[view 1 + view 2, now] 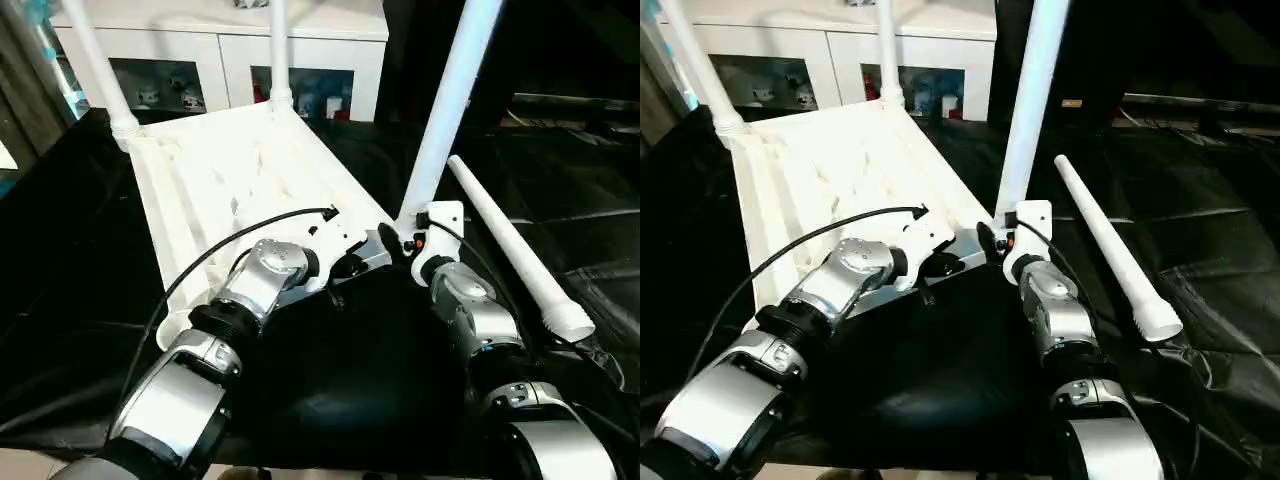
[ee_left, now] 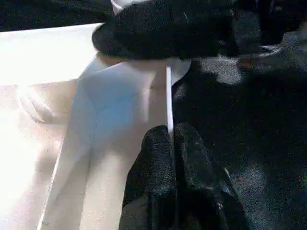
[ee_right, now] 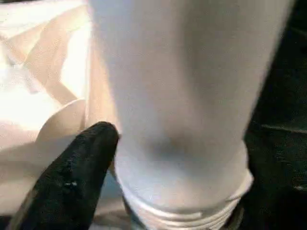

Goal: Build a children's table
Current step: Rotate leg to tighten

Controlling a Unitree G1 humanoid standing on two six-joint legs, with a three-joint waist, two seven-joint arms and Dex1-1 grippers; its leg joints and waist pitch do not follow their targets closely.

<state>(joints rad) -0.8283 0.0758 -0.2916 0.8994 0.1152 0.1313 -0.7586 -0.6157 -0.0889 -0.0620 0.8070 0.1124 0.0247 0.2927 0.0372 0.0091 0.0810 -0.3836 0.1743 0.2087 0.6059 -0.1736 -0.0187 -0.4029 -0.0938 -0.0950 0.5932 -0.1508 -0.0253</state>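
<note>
The white table top (image 1: 230, 170) lies upside down on the black-sheeted table. Three white legs stand in its corner sockets: one far left (image 1: 95, 60), one at the far corner (image 1: 279, 50), one at the near right corner (image 1: 450, 90). A fourth leg (image 1: 510, 250) lies loose on the sheet to the right. My left gripper (image 2: 171, 139) is shut on the thin near rim (image 2: 169, 96) of the top. My right gripper (image 1: 400, 243) sits at the base of the near right leg (image 3: 182, 96), with one black finger (image 3: 72, 177) pressed against it; the other finger is hidden behind the leg.
A white cabinet with glass doors (image 1: 230, 40) stands behind the black-sheeted table (image 1: 330, 370). A black cable (image 1: 200, 265) loops over my left forearm. The sheet is wrinkled at the right beside the loose leg.
</note>
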